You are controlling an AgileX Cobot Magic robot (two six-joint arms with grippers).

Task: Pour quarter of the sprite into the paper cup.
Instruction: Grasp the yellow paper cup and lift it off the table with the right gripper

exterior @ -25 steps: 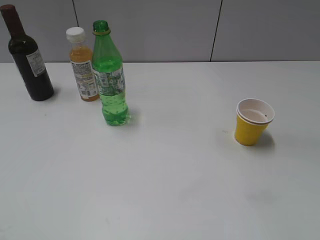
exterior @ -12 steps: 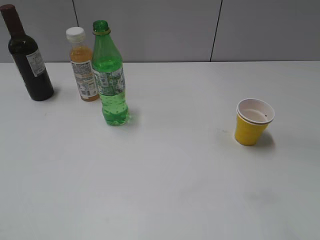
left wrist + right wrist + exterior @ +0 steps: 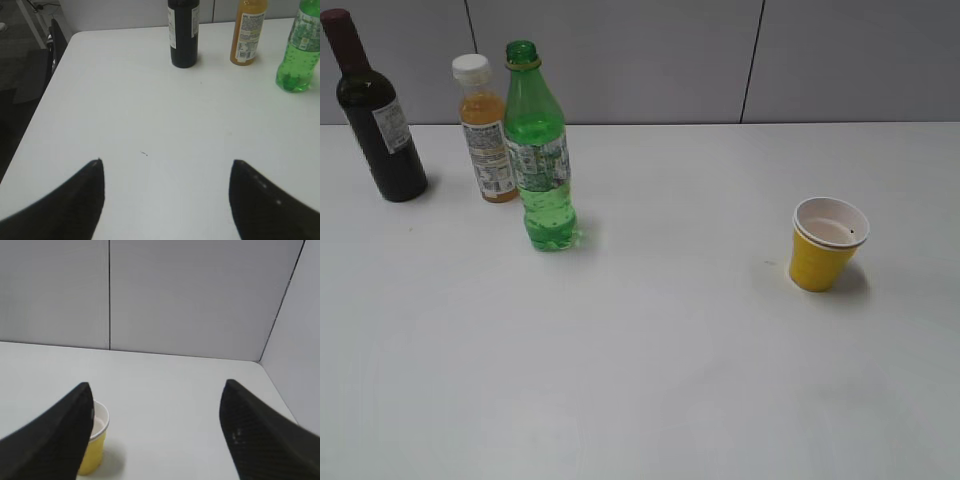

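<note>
Exterior view, left to right on the white table [image 3: 650, 380]: dark wine bottle [image 3: 375, 120], orange-juice bottle [image 3: 486, 130] with white cap, then the sprite [image 3: 540, 150], upright, capped, just in front and right of the juice. The paper cup [image 3: 825, 245] stands upright well apart at right, no liquid visible inside.

Left gripper [image 3: 166, 162]: jaws spread wide, empty, over bare table near the bottles. Right gripper [image 3: 156, 385]: jaws spread, empty; cup beside its left finger.

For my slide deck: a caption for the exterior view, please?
Capped sprite stands beside juice bottle and wine bottle; paper cup waits apart, right.
</note>
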